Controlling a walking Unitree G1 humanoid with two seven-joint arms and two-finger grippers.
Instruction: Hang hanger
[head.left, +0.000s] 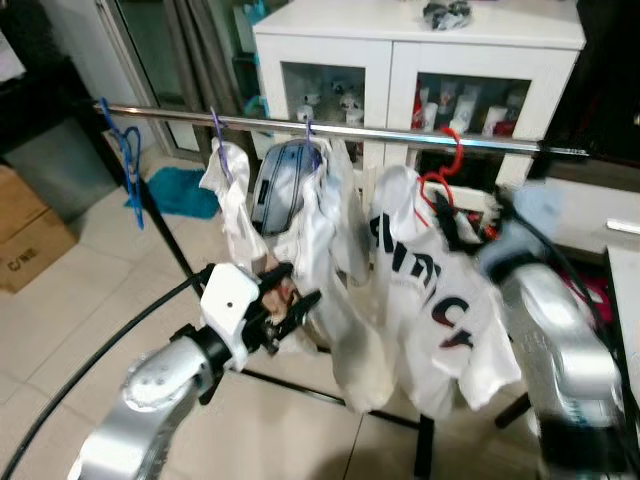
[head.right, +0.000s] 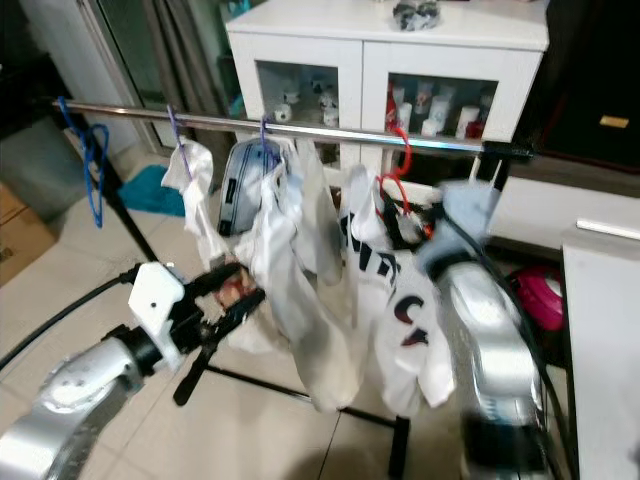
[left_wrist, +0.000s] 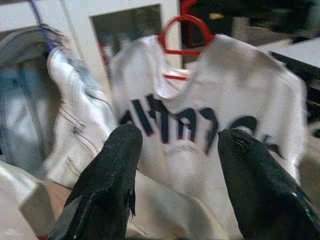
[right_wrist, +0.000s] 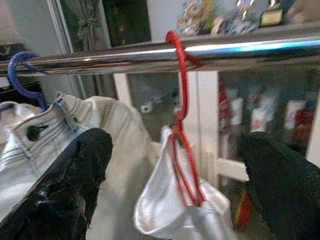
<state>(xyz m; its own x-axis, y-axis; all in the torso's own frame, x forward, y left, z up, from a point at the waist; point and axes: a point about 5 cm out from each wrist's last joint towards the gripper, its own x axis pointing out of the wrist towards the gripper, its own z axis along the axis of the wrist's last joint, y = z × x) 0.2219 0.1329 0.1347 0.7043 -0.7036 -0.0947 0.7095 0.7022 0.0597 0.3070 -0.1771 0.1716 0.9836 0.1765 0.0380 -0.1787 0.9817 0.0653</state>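
the red hanger (right_wrist: 181, 75) with its shirt (head.left: 440, 300) hooks over the rail (head.left: 400, 133) at 12 o'clock, both the right hand (right_wrist: 175, 170) and left hand (left_wrist: 175, 170) are spread, so back away slowly without bumping it.

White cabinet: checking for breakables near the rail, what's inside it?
Behind the cabinet's glass doors stand small bottles and figurines. The rail and hanging shirt cover the lower shelves, so those can't be seen.

Bare rail (head.left: 170, 115) is left open between the blue hanger (head.left: 128, 160) at its left end and the first garment. Toward the right end, the rail holds only the red hanger (right_wrist: 181, 125) with its shirt.
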